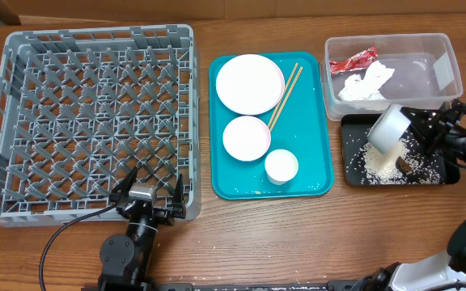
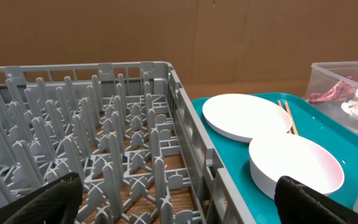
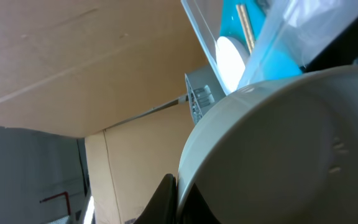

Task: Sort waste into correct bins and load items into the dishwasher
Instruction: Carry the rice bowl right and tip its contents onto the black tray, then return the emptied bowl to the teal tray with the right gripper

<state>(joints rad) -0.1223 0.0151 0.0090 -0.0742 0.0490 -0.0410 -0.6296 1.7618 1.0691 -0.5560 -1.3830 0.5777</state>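
My right gripper (image 1: 415, 129) is shut on the rim of a small white bowl (image 1: 389, 128), tipped mouth-down over the black tray bin (image 1: 354, 174). White rice scraps (image 1: 383, 166) with dark bits lie in that tray. In the right wrist view the bowl (image 3: 291, 149) fills the lower right of the frame, with both fingertips pinching its rim. The clear tub (image 1: 451, 73) holds a red wrapper (image 1: 353, 60) and a white tissue (image 1: 368, 83). My left gripper (image 1: 150, 182) stands open and empty at the front edge of the grey dish rack (image 1: 87, 121).
Between the rack and the bins, a teal tray (image 1: 322, 162) carries a white plate (image 1: 250, 84), a pale-pink bowl (image 1: 246, 137), a small white cup (image 1: 281, 166) and wooden chopsticks (image 1: 285, 97). Bare pegs fill the rack (image 2: 104, 124).
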